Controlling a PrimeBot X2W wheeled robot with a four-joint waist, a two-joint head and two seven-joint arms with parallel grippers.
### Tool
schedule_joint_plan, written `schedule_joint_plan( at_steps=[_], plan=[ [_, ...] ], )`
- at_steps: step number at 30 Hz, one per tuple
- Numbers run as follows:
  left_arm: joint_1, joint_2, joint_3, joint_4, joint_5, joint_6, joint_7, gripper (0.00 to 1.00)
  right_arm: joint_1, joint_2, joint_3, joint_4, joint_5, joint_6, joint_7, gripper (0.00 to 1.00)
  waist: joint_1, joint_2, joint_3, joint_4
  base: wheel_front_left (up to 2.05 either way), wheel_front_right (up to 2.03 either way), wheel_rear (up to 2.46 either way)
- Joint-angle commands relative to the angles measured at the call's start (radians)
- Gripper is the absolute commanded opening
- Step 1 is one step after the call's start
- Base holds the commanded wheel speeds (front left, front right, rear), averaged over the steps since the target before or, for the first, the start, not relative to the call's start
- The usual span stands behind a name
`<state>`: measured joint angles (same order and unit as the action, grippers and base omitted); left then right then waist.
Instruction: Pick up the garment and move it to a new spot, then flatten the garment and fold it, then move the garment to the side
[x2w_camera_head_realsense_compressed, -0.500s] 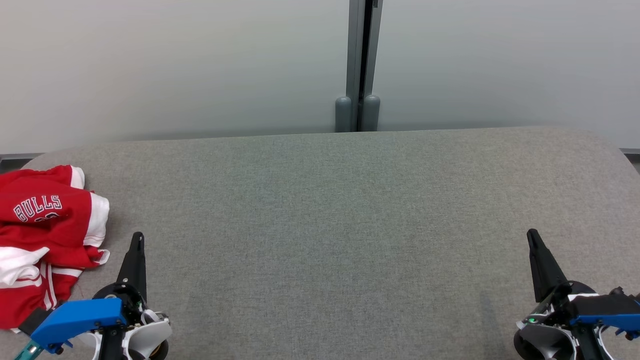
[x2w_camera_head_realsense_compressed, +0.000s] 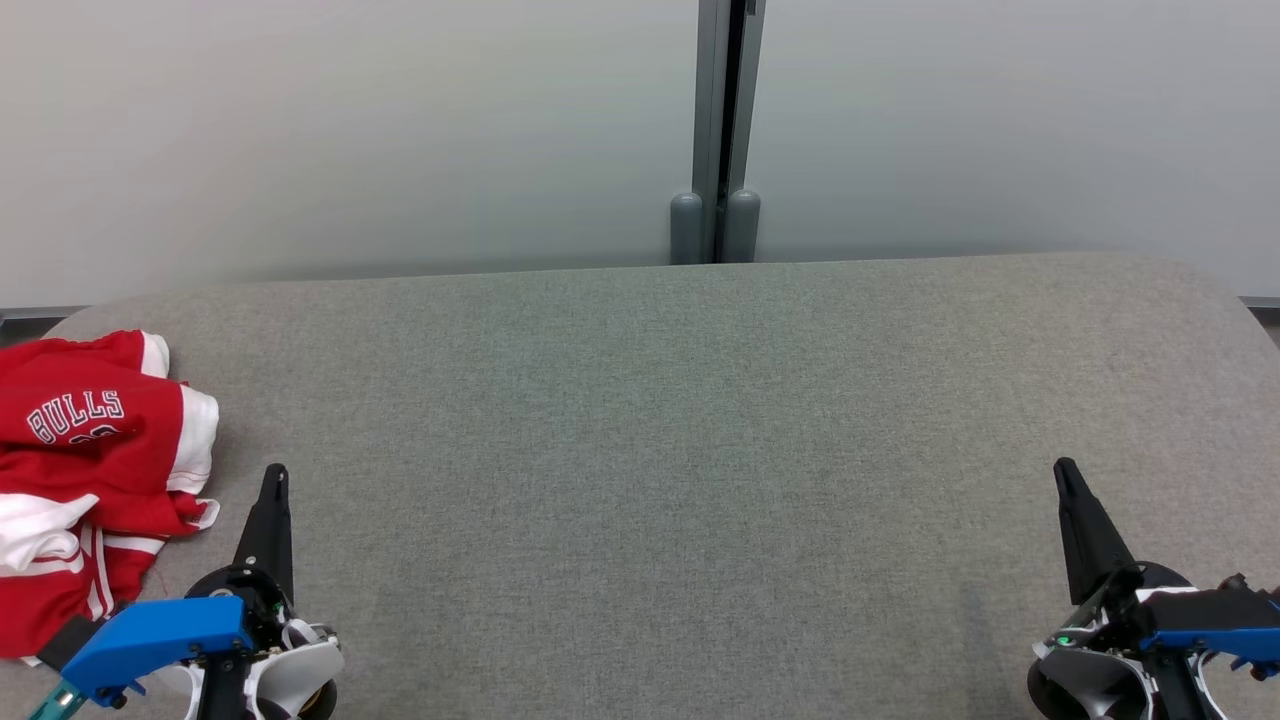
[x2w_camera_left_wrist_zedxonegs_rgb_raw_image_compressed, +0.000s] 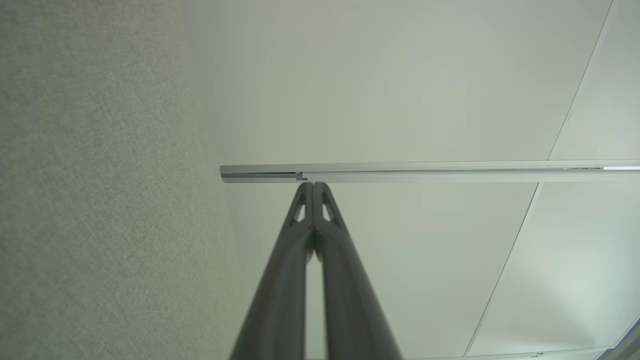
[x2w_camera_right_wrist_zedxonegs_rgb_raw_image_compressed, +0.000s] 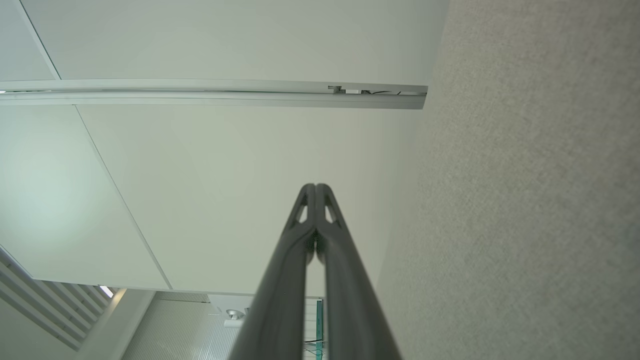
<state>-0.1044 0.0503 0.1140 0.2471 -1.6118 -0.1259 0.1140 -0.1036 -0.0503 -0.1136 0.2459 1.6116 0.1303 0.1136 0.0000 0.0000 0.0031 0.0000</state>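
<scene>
Grey worktop (x2w_camera_head_realsense_compressed: 700, 420) before a pale wall (x2w_camera_head_realsense_compressed: 350, 130), red jersey (x2w_camera_head_realsense_compressed: 90, 470) heaped at its left edge, left gripper (x2w_camera_head_realsense_compressed: 273, 472) just beside it, right gripper (x2w_camera_head_realsense_compressed: 1062, 466) well apart, both closed tight and empty; pickup not begun, probably calling for opening and reaching left.

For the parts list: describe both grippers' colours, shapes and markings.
Left gripper: two long dark fingers tapering to a point, on a black round base with a white shell and a blue housing. Right gripper: the same, plus a small green light. Each fingertip has a triangular cut-out. No markings visible.
</scene>
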Motion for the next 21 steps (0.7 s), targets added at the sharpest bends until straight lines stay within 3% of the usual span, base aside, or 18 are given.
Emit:
schedule_joint_plan(
  at_steps=[1, 12, 13, 21],
  plan=[
    [-0.01, 0.0, 0.001, -0.004, -0.003, -0.01, 0.003, 0.0, -0.011, 0.0, -0.001, -0.002, 0.003, 0.001, 0.004, 0.0, 0.0, 0.0, 0.0, 0.0, 0.0, 0.0, 0.0],
    [0.0, 0.0, 0.0, 0.0, 0.0, 0.0, 0.0, 0.0, 0.0, 0.0, 0.0, 0.0, 0.0, 0.0, 0.0, 0.0, 0.0, 0.0, 0.0, 0.0, 0.0, 0.0, 0.0],
    [0.003, -0.001, 0.0, 0.006, 0.0, 0.001, -0.002, 1.0, 0.004, 0.001, 0.001, 0.005, 0.0, 0.0, -0.001, 1.0, 0.0, 0.0, 0.0, 0.0, 0.0, 0.0, 0.0],
    [0.039, -0.005, -0.012, 0.015, 0.018, 0.002, -0.027, 1.0, 0.037, 0.007, 0.015, 0.023, -0.013, -0.001, -0.027, 1.0, 0.0, 0.0, 0.001, 0.0, 0.0, 0.0, 0.0]
  ],
)
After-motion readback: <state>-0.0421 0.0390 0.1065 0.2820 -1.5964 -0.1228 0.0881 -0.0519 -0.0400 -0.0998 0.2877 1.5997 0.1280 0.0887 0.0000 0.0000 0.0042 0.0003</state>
